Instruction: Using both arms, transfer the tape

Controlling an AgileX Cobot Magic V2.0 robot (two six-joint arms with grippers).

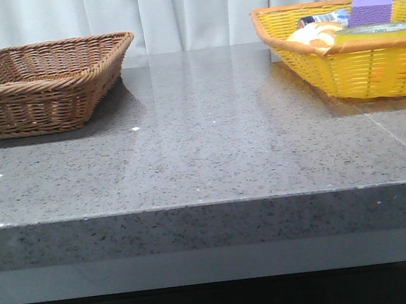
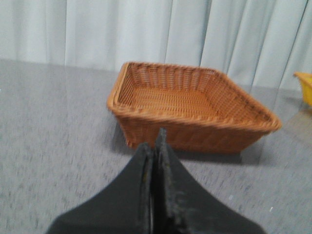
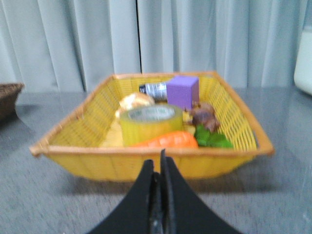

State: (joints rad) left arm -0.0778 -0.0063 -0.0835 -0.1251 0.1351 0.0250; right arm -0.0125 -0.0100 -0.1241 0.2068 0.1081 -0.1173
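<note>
The tape (image 3: pixel 150 123), a wide yellow translucent roll with a white core, lies flat in the yellow basket (image 3: pixel 73 146); in the front view its top (image 1: pixel 380 28) shows just above the basket's rim (image 1: pixel 345 45). My right gripper (image 3: pixel 158 163) is shut and empty, just in front of the yellow basket's near wall. My left gripper (image 2: pixel 156 141) is shut and empty, in front of the brown wicker basket (image 2: pixel 146 122). Neither arm shows in the front view.
The yellow basket also holds a purple block (image 3: pixel 183 91), a carrot (image 3: pixel 168 140), green leaves (image 3: pixel 212 139), a dark bottle (image 3: pixel 153 89) and a bread-like item (image 3: pixel 135 101). The brown basket (image 1: pixel 42 105) stands at the far left of the grey stone table (image 1: pixel 211 158).
</note>
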